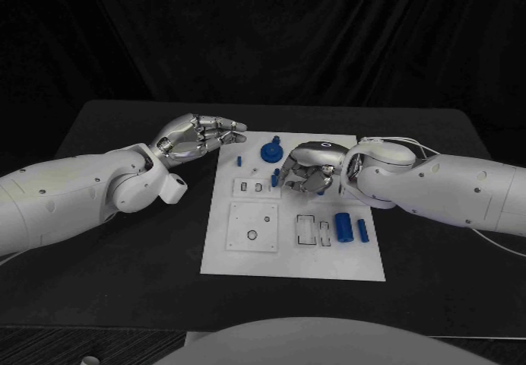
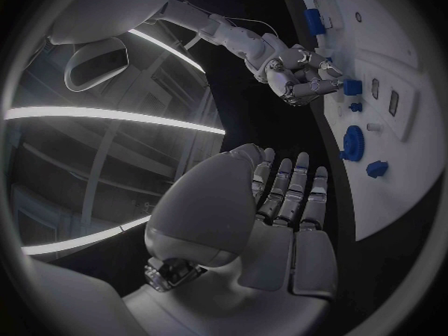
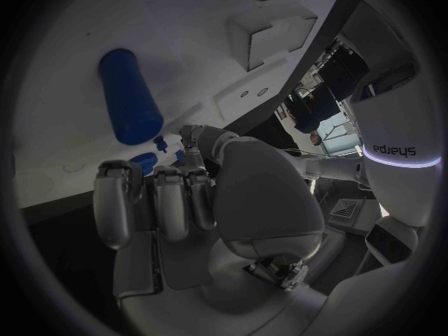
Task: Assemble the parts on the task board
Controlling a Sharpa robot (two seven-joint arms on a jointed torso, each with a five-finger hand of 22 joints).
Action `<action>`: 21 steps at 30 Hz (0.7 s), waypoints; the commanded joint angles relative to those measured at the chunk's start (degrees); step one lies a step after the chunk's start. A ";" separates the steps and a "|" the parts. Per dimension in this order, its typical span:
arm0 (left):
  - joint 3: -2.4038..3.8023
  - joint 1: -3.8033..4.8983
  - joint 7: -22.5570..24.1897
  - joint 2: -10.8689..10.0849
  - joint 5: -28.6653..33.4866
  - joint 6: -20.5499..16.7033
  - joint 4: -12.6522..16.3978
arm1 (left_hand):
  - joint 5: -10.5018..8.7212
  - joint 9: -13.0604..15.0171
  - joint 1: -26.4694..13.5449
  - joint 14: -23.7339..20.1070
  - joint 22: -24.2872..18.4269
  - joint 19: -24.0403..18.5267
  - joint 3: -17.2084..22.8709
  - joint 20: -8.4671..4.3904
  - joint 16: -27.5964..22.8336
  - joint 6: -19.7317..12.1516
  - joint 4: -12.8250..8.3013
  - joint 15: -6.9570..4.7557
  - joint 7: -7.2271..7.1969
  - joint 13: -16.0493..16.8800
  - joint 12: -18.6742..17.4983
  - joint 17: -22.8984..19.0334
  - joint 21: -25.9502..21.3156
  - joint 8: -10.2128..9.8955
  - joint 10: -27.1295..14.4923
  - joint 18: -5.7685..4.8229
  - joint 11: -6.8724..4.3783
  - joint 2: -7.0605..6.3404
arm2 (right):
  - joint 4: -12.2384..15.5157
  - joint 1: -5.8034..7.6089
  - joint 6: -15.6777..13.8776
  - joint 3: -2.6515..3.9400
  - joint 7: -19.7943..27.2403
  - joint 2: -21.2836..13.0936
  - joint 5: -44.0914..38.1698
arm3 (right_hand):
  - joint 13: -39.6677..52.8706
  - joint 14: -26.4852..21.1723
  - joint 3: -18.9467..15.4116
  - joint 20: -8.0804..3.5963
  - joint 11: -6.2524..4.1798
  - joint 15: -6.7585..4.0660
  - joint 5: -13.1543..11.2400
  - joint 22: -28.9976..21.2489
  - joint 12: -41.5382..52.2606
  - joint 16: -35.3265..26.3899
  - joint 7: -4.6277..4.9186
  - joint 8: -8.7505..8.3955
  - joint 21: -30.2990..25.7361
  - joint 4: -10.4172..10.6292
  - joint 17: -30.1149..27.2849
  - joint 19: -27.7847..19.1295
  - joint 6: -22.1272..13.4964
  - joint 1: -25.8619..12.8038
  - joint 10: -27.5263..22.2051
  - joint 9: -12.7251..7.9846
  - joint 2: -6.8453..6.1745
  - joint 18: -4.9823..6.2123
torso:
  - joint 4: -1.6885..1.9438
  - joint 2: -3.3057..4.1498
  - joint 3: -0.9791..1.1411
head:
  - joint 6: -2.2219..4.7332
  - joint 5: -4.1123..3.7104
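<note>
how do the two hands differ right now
The left hand is off the task board, above the black table beside the board's far left corner; the right hand is over the board among the blue parts. The left hand's fingers lie straight and side by side, holding nothing; the right hand's fingers curl down toward the board. Whether it holds a part is unclear. Both are silver, on white arms.

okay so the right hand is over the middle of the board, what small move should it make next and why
Probably lower the right hand a little and close on the small blue part beside its fingertips. The hand hovers curled over the board with nothing plainly held. The left hand holds nothing, off the board's edge.
</note>
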 commanded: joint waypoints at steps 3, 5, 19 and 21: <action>0.06 -0.10 0.47 0.14 0.22 0.72 0.04 | 0.28 -0.08 0.58 -0.43 -0.09 -0.30 0.40 0.02 0.09 -0.28 -0.07 0.08 0.07 -0.08 0.12 -0.09 -0.29 -0.29 -0.51 -0.59 0.05 0.08 | 0.19 -0.18 0.59 0.02 0.19 0.04 -0.30 | 15.07 5.61 0.06 0.33 0.30 0.28 0.19 13.28 0.08 -0.43 -0.02 0.21 -0.31 -0.29 13.89 2.94 0.26 -0.67 5.97 0.05 0.07 0.90 | -0.02 -0.01 0.00 | 0.00 0.00; 0.06 -0.10 0.45 0.14 0.22 0.75 0.03 | 0.28 -0.08 0.58 -0.43 -0.09 -0.30 0.40 0.02 0.09 -0.28 -0.07 0.08 0.07 -0.08 0.12 -0.09 -0.29 -0.29 -0.51 -0.59 0.05 0.08 | 0.23 -0.18 0.58 0.02 0.20 0.05 -0.30 | 15.07 5.61 0.06 0.33 0.30 0.28 0.19 13.28 0.08 -0.43 -0.02 0.21 -0.31 -0.29 13.89 2.94 0.26 -0.67 5.97 0.05 0.07 0.90 | -0.02 0.00 0.01 | 0.00 0.01; 0.06 -0.13 0.35 0.14 0.22 0.84 -0.01 | 0.27 -0.08 0.55 -0.46 -0.10 -0.36 0.57 0.03 0.10 -0.36 -0.14 0.11 0.09 -0.08 0.12 -0.09 -0.33 -0.32 -0.55 -0.62 0.08 0.08 | 0.35 -0.21 -0.42 0.02 0.27 -0.10 -0.30 | 15.07 5.61 0.06 0.33 0.30 0.28 0.19 13.28 0.08 -0.43 -0.02 0.21 -0.31 -0.29 13.89 2.94 0.26 -0.67 5.97 0.05 0.07 0.90 | -0.01 0.00 0.03 | 0.00 -0.05; 0.06 -0.13 0.39 0.00 0.22 0.69 0.09 | 0.27 -0.08 0.55 -0.46 -0.10 -0.36 0.57 0.03 0.10 -0.36 -0.14 0.11 0.09 -0.08 0.12 -0.09 -0.33 -0.32 -0.55 -0.62 0.08 0.08 | 0.46 -0.20 -1.27 0.02 0.20 -0.39 -0.30 | 15.07 5.60 0.08 0.34 0.30 0.28 0.19 13.28 0.08 -0.44 -0.03 0.21 -0.32 -0.34 13.87 2.93 0.27 -0.67 5.97 0.06 0.09 0.90 | -0.01 0.00 0.03 | 0.00 0.09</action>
